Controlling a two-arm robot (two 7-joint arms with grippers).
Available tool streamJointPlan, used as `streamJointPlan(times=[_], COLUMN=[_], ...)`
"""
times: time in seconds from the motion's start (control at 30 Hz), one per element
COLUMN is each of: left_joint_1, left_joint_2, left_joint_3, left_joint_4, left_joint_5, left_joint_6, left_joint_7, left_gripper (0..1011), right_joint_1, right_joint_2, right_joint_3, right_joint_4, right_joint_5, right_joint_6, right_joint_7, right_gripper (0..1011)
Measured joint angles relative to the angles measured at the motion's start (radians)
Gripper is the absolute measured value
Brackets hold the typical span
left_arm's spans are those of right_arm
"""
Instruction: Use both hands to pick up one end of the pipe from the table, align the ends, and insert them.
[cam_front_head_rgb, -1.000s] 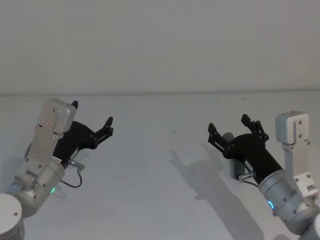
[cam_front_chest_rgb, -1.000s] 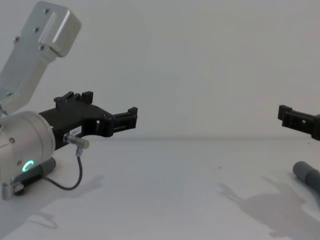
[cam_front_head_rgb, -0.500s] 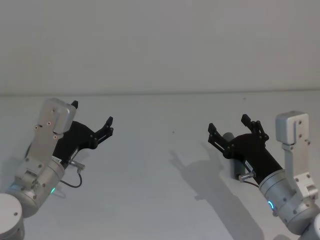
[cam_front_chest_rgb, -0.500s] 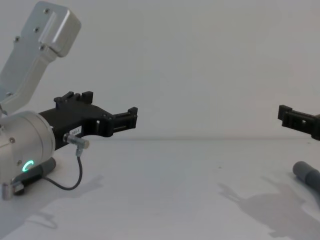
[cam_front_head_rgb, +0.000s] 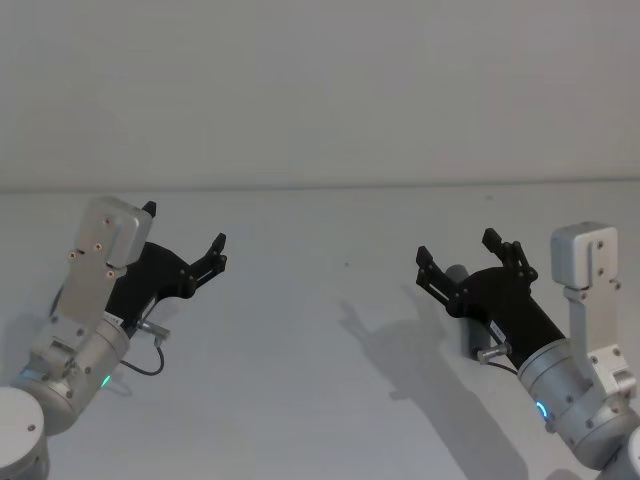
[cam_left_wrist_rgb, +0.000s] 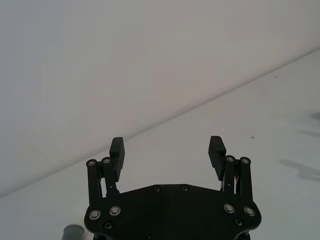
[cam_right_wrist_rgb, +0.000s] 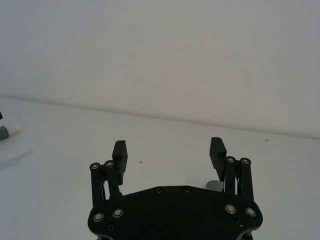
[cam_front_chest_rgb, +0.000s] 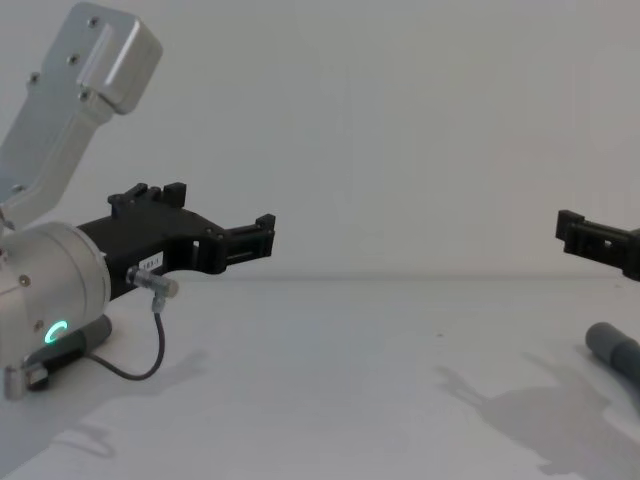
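- Bench (cam_front_head_rgb: 320, 360): plain matte white flat surface, wide, meeting a pale bare wall (cam_front_head_rgb: 320, 90) at its far edge.
- Left claw (cam_front_head_rgb: 185, 226): black plastic, slim parallel fingers, on a silver cylindrical wrist. It hangs above the bench's left side and points toward the bench's far edge. Fingers spread wide, nothing between them.
- Right claw (cam_front_head_rgb: 456, 246): same black plastic build. It hangs above the bench's right side, tilted toward the bench's middle. Fingers spread wide, nothing between them.
- Right hose piece (cam_front_head_rgb: 457, 273): short, dark grey, with a smooth grey cuff. It lies on the bench directly under the right claw, untouched; the chest view shows its cuff low at the bench's right edge.
- Left hose piece (cam_left_wrist_rgb: 74, 232): a smooth grey cuff end lying on the bench below the left claw, untouched. The right wrist view shows it far off across the bench, with a blunt grey end.
- Thin black cable (cam_front_chest_rgb: 158, 345): loops from a metal plug (cam_front_chest_rgb: 155, 283) at the left wrist, hanging above the bench.
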Motion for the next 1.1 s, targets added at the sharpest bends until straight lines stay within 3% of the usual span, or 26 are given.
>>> streamJointPlan(times=[1.1], left_joint_1=[0.000], left_joint_2=[0.000], left_joint_3=[0.000], left_joint_4=[0.000], left_joint_5=[0.000], left_joint_6=[0.000], left_joint_7=[0.000], left_gripper=[1001], right_joint_1=[0.000], right_joint_2=[0.000], right_joint_3=[0.000], right_joint_4=[0.000], right_joint_5=[0.000], right_joint_6=[0.000], right_joint_7=[0.000], right_gripper=[1002])
